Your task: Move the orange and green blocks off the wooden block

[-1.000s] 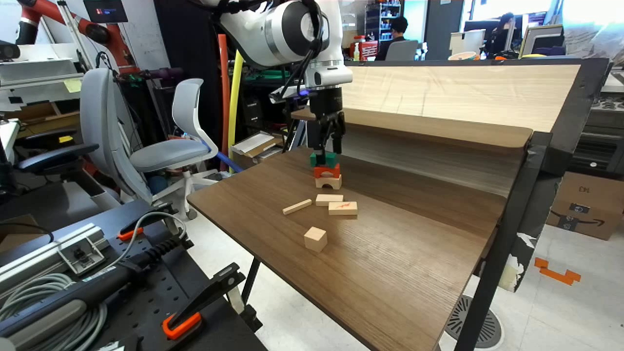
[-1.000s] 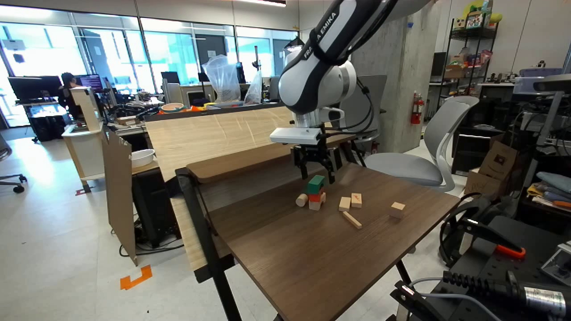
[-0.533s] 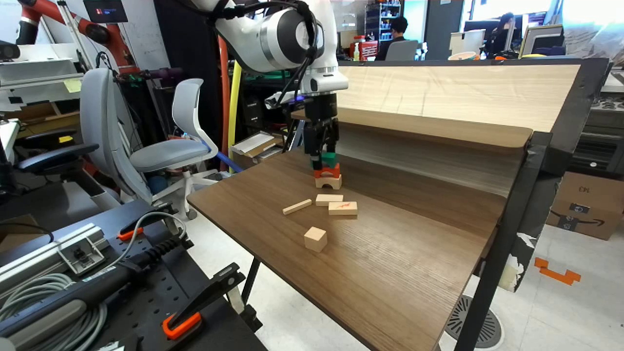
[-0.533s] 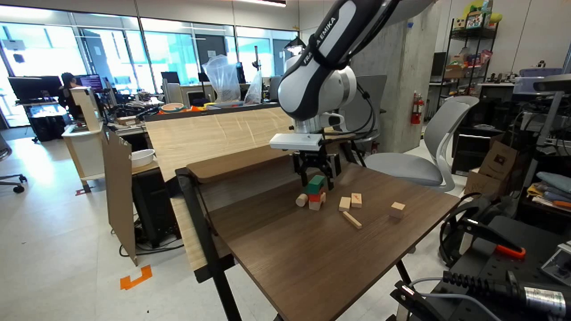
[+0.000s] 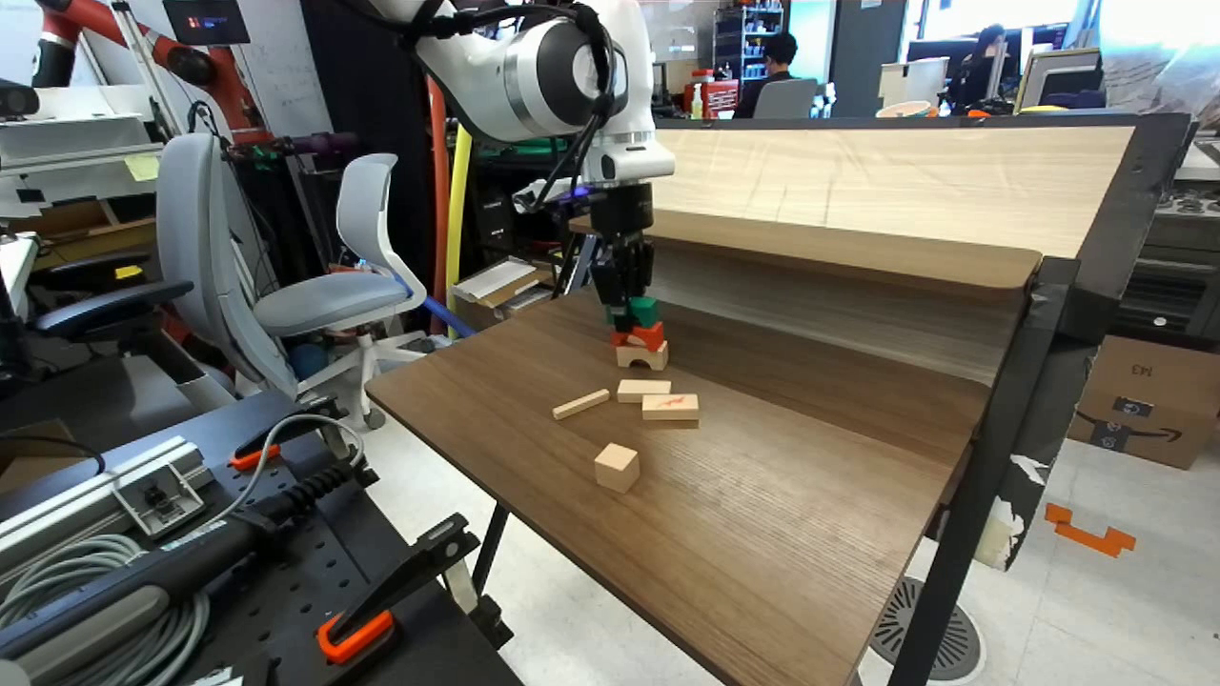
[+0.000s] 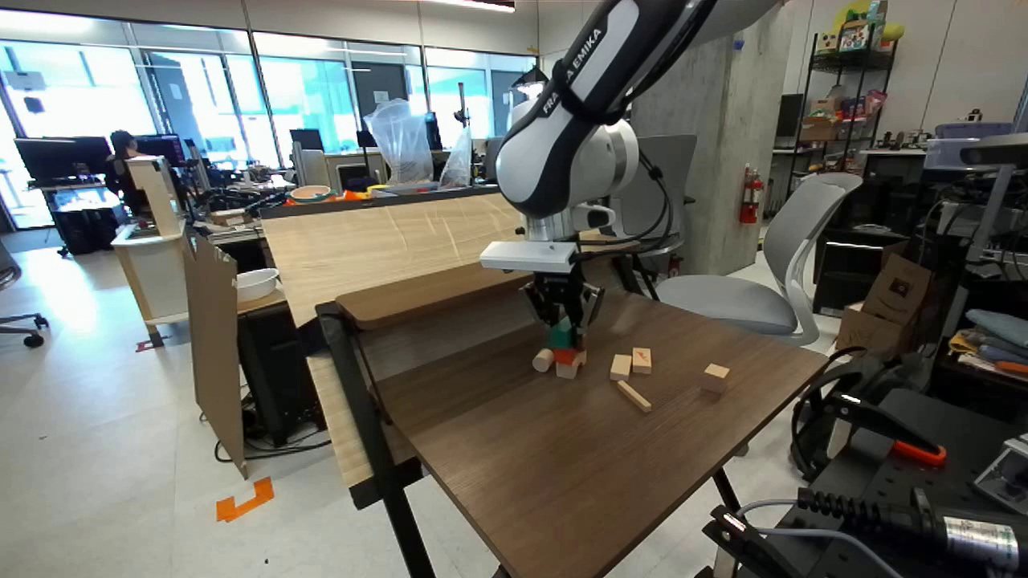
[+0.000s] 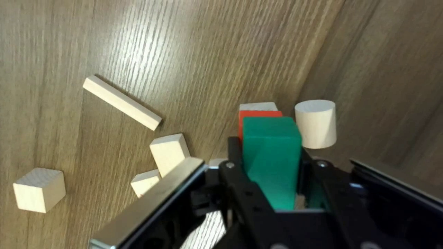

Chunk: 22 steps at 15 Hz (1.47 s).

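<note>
Green block (image 5: 646, 311), with orange block (image 5: 650, 334) directly beneath and wooden block (image 5: 643, 353) lowest, the last unpainted and arched on its underside. Stacked at upper centre of the frame in an exterior view, near the upper end of brown tabletop (image 5: 762, 534). Lower in the frame: two flat wooden pieces (image 5: 670, 408), just beside each other, one red-marked; thin wooden stick (image 5: 580, 404), slanted, to their left; wooden cube (image 5: 618, 468), nearest the bottom.

In an exterior view: wooden cylinder (image 6: 543, 360), lying on its side just left of wooden block, centre of the frame; contact not possible to tell. White and black robot arm (image 6: 598, 164) above, from centre to upper right.

Wrist view: green block right of centre, gripped between closed fingers (image 7: 235, 152), one at each side. Orange block mostly hidden under it, red strips showing above and at left; pale edge of wooden block past these. Wooden cylinder at right; wooden stick at upper left; wooden cube at lower left; flat wooden pieces left of centre, partly covered.
</note>
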### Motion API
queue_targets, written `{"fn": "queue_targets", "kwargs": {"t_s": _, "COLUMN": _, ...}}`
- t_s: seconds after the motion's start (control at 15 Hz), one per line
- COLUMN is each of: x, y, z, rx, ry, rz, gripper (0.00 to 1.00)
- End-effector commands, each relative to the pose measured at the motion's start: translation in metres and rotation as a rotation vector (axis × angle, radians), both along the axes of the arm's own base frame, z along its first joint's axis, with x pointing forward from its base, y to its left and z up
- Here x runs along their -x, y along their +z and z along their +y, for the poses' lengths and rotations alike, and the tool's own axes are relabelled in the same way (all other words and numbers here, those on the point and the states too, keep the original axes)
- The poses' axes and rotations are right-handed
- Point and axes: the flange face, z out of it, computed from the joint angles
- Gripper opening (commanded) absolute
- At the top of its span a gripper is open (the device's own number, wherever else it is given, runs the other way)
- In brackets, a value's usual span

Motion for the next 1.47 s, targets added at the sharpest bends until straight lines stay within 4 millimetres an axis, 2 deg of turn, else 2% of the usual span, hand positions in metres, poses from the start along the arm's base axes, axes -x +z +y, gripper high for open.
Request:
{"fn": "queue_targets", "kwargs": {"t_s": 0.0, "x": 0.003, "y": 0.012, "z": 0.013, "rx": -0.033, "ry": 0.021, "rz": -0.036, "gripper": 0.1}}
{"fn": "queue_targets", "kwargs": {"t_s": 0.27, "x": 0.005, "y": 0.018, "z": 0.03, "rx": -0.048, "ry": 0.044, "rz": -0.056, "gripper": 0.1}}
{"fn": "queue_targets", "kwargs": {"t_s": 0.53, "x": 0.011, "y": 0.015, "z": 0.058, "rx": -0.063, "ry": 0.068, "rz": -0.048, "gripper": 0.1}}
{"fn": "queue_targets", "kwargs": {"t_s": 0.93, "x": 0.031, "y": 0.001, "z": 0.099, "rx": -0.098, "ry": 0.098, "rz": -0.003, "gripper": 0.1}}
{"fn": "queue_targets", "kwargs": {"t_s": 1.2, "x": 0.043, "y": -0.014, "z": 0.108, "rx": -0.088, "ry": 0.116, "rz": 0.015, "gripper": 0.1}}
{"fn": "queue_targets", "kwargs": {"t_s": 1.27, "x": 0.044, "y": -0.017, "z": 0.108, "rx": -0.08, "ry": 0.12, "rz": 0.013, "gripper": 0.13}}
{"fn": "queue_targets", "kwargs": {"t_s": 1.33, "x": 0.046, "y": -0.019, "z": 0.108, "rx": -0.079, "ry": 0.12, "rz": 0.016, "gripper": 0.6}}
{"fn": "queue_targets", "kwargs": {"t_s": 1.4, "x": 0.047, "y": -0.021, "z": 0.108, "rx": -0.079, "ry": 0.121, "rz": 0.01, "gripper": 0.61}}
